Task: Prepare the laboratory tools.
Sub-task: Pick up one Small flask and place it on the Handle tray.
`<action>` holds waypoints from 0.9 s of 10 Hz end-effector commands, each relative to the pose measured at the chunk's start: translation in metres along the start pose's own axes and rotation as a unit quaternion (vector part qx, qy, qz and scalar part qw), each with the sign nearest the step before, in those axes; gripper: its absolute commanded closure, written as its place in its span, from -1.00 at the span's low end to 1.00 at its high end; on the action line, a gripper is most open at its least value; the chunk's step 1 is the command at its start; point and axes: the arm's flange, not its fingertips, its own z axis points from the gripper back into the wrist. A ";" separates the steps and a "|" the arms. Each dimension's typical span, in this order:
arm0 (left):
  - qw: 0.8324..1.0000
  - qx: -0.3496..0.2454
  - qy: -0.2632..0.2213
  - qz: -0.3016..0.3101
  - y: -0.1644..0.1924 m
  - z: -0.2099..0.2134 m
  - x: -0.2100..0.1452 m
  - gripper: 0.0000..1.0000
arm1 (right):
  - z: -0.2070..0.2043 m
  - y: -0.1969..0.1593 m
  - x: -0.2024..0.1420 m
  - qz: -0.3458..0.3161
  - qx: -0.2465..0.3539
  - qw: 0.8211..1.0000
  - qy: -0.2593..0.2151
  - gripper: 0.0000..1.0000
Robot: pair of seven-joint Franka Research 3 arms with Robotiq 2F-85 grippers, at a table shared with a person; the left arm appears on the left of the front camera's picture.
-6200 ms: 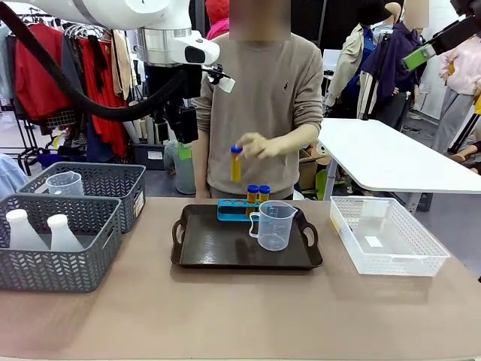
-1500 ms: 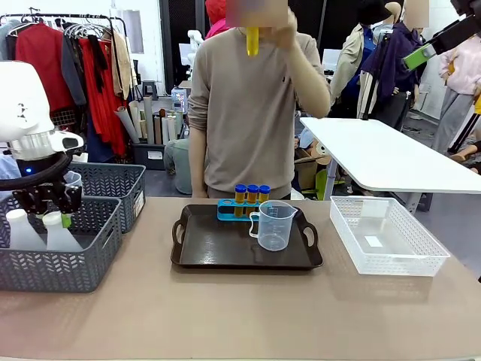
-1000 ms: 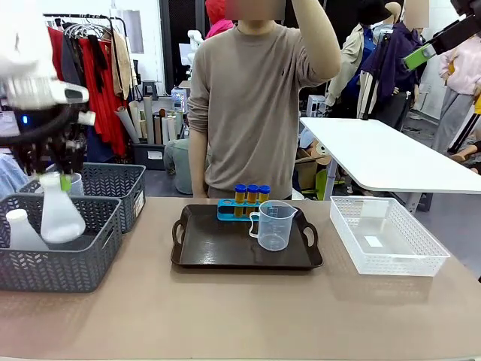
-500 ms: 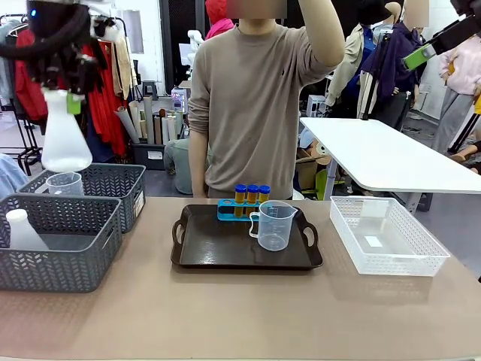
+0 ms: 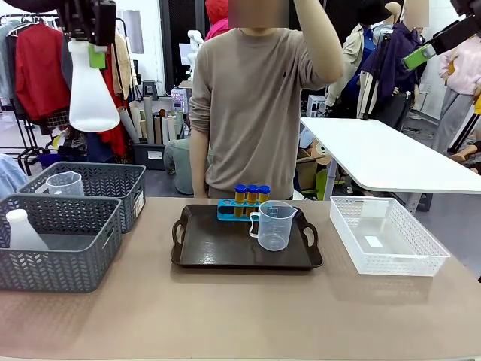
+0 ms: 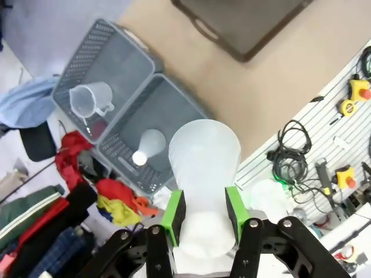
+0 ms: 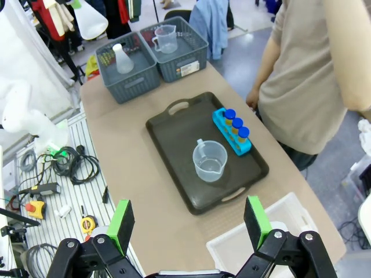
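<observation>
My left gripper (image 5: pixel 93 47) is shut on the neck of a white conical flask (image 5: pixel 92 94), which hangs high above the grey baskets. From the left wrist, the flask (image 6: pixel 204 168) sits between the green pads (image 6: pixel 174 211). A second flask (image 5: pixel 22 232) stands in the front grey basket. On the black tray (image 5: pixel 218 252) are a blue rack (image 5: pixel 229 210) holding three yellow tubes with blue caps (image 5: pixel 252 194) and a clear beaker (image 5: pixel 274 224). My right gripper (image 7: pixel 188 223) is open, high above the table. The person's arm is raised, its hand out of frame.
Two grey mesh baskets (image 5: pixel 56 267) stand at the left; the rear one (image 5: pixel 113 184) holds another clear beaker (image 5: pixel 66 183). A white mesh basket (image 5: pixel 387 235) sits at the right. Bare table lies along the front edge. The person stands behind the tray.
My left gripper has lifted the white flask out of the front grey basket, raised it high and moved it a little right. The person has put a third tube in the blue rack; the tray's other contents have not moved.
</observation>
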 end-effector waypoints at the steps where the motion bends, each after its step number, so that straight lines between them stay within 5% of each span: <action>1: 1.000 0.001 -0.002 -0.020 0.006 0.002 0.003 1.00 | 0.000 0.002 0.002 -0.001 0.002 1.000 -0.005 -1.00; 5: 1.000 -0.001 -0.003 -0.012 0.003 -0.002 0.004 1.00 | 0.000 0.002 0.002 -0.001 0.002 1.000 -0.005 -1.00; 7: 0.997 -0.071 -0.011 -0.021 0.008 -0.107 0.040 1.00 | 0.000 0.002 0.002 -0.001 0.002 1.000 -0.005 -1.00; 9: 0.994 -0.093 -0.008 -0.058 -0.007 -0.147 0.081 1.00 | 0.000 0.002 0.002 -0.001 0.002 1.000 -0.005 -1.00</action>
